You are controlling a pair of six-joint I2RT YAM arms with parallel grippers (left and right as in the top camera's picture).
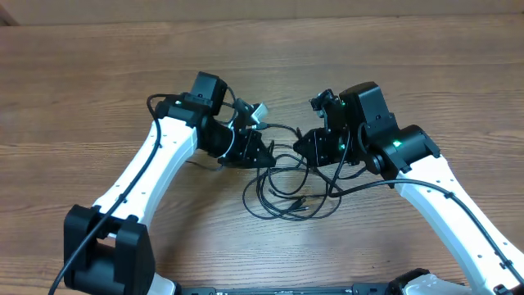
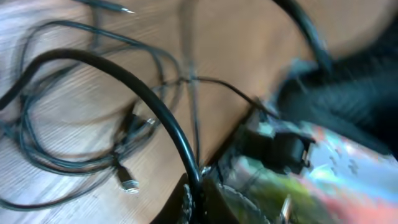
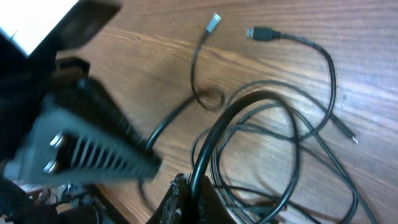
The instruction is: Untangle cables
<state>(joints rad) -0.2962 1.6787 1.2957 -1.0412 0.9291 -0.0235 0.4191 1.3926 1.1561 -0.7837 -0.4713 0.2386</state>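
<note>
Left gripper (image 2: 194, 199) and right gripper (image 3: 186, 198) each pinch a strand; the cables (image 1: 296, 205) lie tangled between them, equally near.

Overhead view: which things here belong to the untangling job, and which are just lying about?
Belong to the job:
- cables, a loose tangle of thin black cords with plug ends
- left gripper, shut on one cord
- right gripper, shut on another cord

Not part of it:
- only the wooden table underneath
</note>
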